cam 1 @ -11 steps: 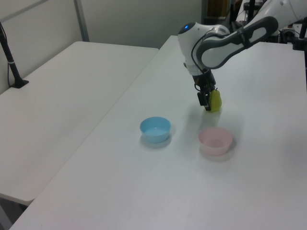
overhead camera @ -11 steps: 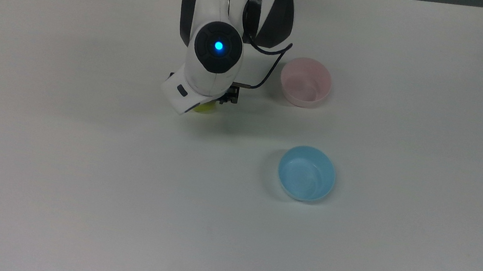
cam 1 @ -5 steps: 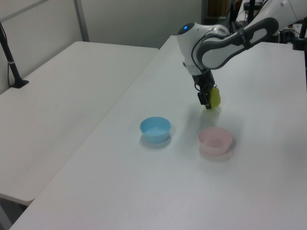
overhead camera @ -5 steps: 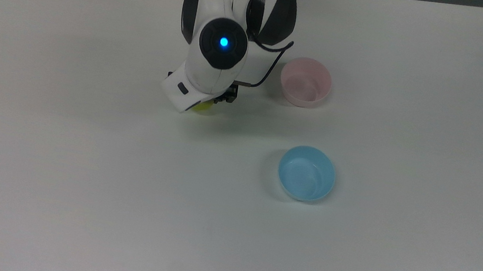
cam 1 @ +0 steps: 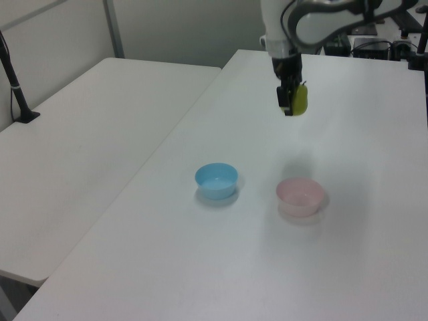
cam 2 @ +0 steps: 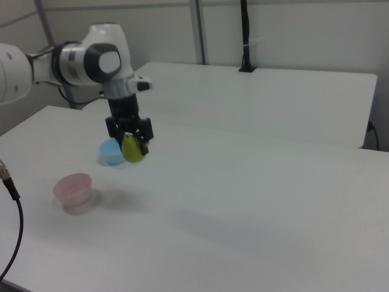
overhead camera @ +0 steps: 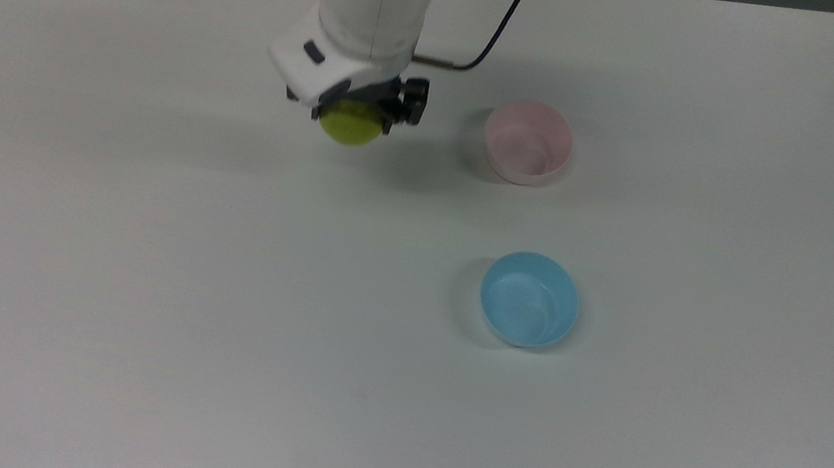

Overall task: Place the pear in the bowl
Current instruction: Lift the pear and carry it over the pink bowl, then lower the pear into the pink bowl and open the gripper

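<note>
End effector [overhead camera: 357,109] in the top view was clamped on the pear [overhead camera: 351,125], holding it in the air above the white table [overhead camera: 138,270] toward the table's far edge, with the pink bowl [overhead camera: 527,141] lying off to the top view's right of it and the light blue bowl [overhead camera: 529,299] nearer the table's middle. Seen in the left view, the end effector [cam 1: 290,101] carried the pear [cam 1: 299,99] well above the table, its narrow end up and long axis roughly upright, and the pink bowl [cam 1: 300,196] sat below and nearer the camera. From the right view, the pear [cam 2: 132,149] hung in the end effector [cam 2: 129,135], and the pink bowl [cam 2: 73,188] lay down toward the right view's left; judging by this, the carry would need to travel sideways toward that bowl before lowering.
</note>
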You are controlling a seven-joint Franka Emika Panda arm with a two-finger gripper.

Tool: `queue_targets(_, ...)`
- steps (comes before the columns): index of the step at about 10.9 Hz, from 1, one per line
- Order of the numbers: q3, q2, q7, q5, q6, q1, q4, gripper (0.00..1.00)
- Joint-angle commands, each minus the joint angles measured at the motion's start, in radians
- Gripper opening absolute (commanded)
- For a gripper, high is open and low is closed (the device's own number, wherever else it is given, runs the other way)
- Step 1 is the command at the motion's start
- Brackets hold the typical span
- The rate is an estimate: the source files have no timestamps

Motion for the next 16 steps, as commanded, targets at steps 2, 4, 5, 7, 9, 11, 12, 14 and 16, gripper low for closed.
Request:
queue_targets(2,0.015,-0.036,0.022,0.070,-0.125,0.137,0.021,0.47)
queue_targets(4,0.015,-0.024,0.061,0.090,-0.139,0.230,0.014,0.49)
queue_targets(5,0.015,-0.010,0.098,0.090,-0.132,0.269,0.012,0.50)
queue_targets(7,0.011,0.024,0.123,0.090,-0.129,0.316,0.006,0.50)
queue_targets(9,0.011,0.088,0.135,0.080,-0.104,0.336,0.000,0.55)
queue_targets(11,0.010,0.134,0.181,0.060,-0.043,0.364,-0.017,0.58)
queue_targets(12,0.011,0.139,0.184,0.055,-0.035,0.366,-0.019,0.59)
queue_targets(14,0.011,0.153,0.186,0.052,-0.029,0.369,-0.020,0.71)
queue_targets(16,0.010,0.160,0.189,0.043,-0.030,0.369,-0.019,0.97)
